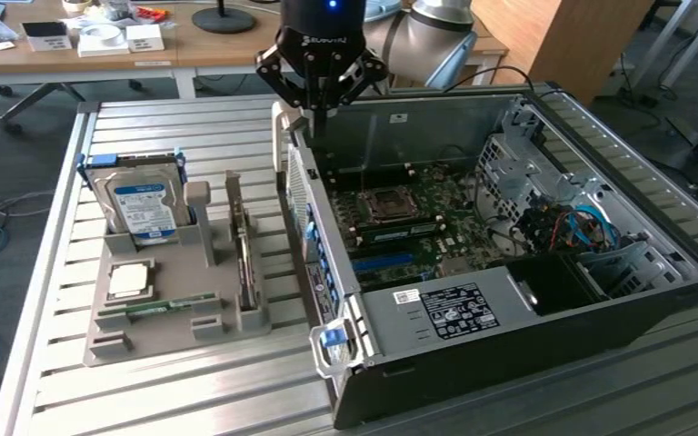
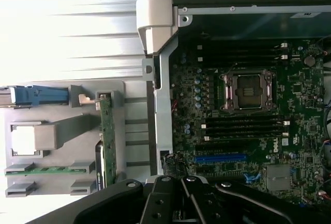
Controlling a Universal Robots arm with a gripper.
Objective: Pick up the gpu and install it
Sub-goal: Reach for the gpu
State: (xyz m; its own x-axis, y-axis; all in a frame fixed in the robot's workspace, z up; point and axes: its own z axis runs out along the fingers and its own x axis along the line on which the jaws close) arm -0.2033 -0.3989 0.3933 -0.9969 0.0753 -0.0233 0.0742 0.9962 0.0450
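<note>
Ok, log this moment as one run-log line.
claw: shut, empty, above computer case edge | gpu: standing in gray parts holder, not yet picked | blue slot on motherboard: empty

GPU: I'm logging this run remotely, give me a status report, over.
Gripper shut, empty, above the computer case's edge. GPU upright in the gray holder, untouched. Hard drive stands apart in same holder.

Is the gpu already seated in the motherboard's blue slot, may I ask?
No, the gpu stands on edge in the grey holder outside the case.
</note>
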